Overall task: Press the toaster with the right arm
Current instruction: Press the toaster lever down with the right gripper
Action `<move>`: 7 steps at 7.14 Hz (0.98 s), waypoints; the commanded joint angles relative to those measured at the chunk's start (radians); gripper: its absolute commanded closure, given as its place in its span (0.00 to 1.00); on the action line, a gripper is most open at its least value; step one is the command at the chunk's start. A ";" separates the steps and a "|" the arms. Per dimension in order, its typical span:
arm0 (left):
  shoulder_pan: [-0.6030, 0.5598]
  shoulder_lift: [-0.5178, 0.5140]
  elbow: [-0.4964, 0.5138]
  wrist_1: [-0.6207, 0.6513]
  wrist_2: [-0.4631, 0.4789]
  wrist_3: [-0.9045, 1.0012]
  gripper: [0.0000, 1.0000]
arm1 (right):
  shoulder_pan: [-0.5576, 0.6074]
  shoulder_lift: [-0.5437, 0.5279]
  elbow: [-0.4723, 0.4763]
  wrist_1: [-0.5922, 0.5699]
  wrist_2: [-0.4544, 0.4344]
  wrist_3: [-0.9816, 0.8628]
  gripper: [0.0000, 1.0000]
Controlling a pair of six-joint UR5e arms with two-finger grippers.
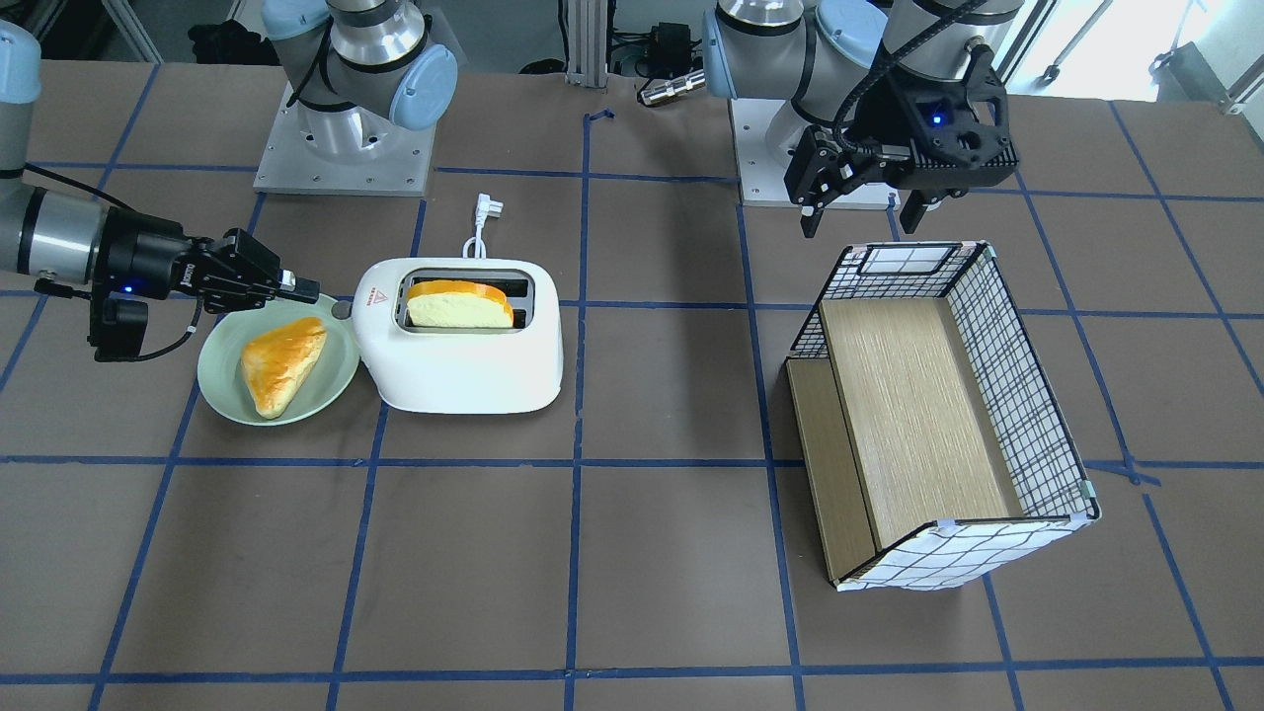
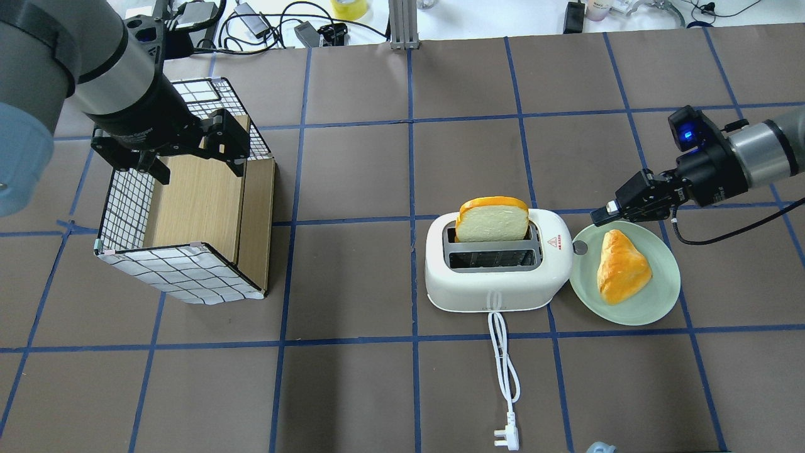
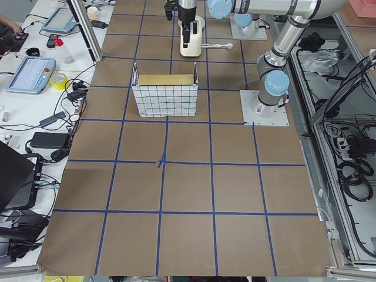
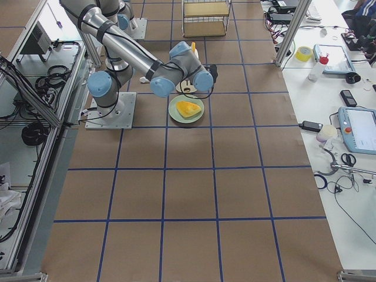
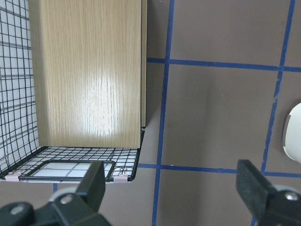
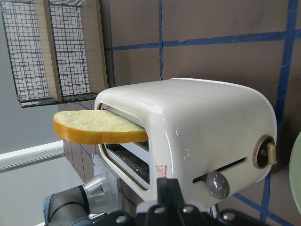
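The right tool [image 2: 597, 217] is seen with fingers together, empty, a small gap left to the end of the toaster [image 2: 497, 292], above the far rim of the plate [image 2: 635, 314]. Open worktop [image 2: 352, 270] is left toward the wire basket [image 2: 182, 277], where the left tool [image 2: 200, 170] is held spread apart, empty.
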 commanded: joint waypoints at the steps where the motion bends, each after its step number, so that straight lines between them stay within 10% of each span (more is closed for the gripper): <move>1: 0.000 0.000 0.000 0.000 0.000 0.000 0.00 | -0.001 0.011 0.062 -0.054 0.003 -0.031 1.00; 7: 0.000 0.000 0.000 0.000 0.001 0.000 0.00 | -0.001 0.021 0.134 -0.143 -0.009 -0.033 0.99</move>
